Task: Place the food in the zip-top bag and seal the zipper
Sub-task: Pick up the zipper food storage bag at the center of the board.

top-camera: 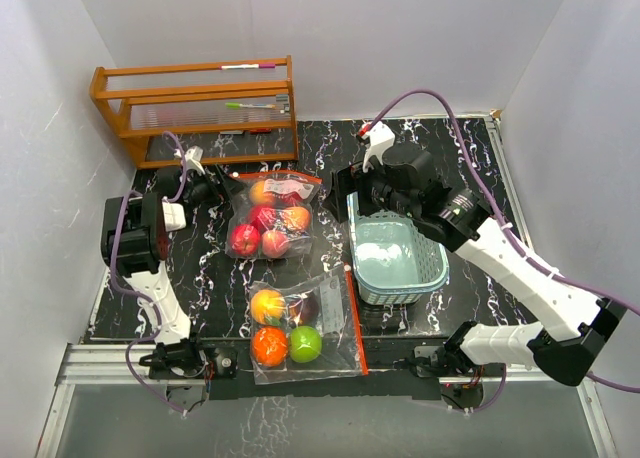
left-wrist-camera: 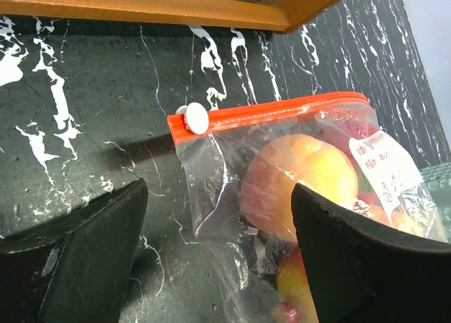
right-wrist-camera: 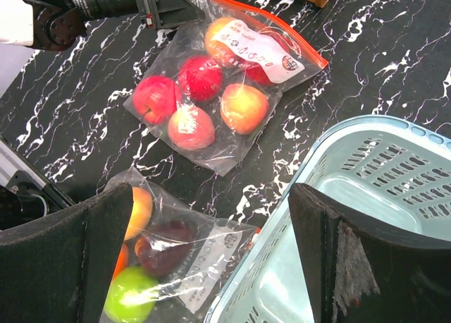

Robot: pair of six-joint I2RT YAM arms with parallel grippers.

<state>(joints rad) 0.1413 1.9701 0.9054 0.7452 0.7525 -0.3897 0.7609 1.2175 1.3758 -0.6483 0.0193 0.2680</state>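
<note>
At the table's (top-camera: 455, 153) near edge lies a zip-top bag (top-camera: 330, 323) of fruits (top-camera: 268, 346); a second bag (top-camera: 245, 213) of red and orange ones lies mid-table. The right gripper (right-wrist-camera: 211, 203) gapes, empty, over the basket (top-camera: 432, 276). The left gripper (left-wrist-camera: 218, 217), unclenched, flanks the second bag's slider (left-wrist-camera: 197, 117) corner.

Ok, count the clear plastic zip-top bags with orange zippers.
2. The far clear zip-top bag, holding red and peach fruits, lies before the wooden rack. The near clear zip-top bag, holding orange, green and purple fruits, lies front-centre on the black table. None seems hidden.
</note>
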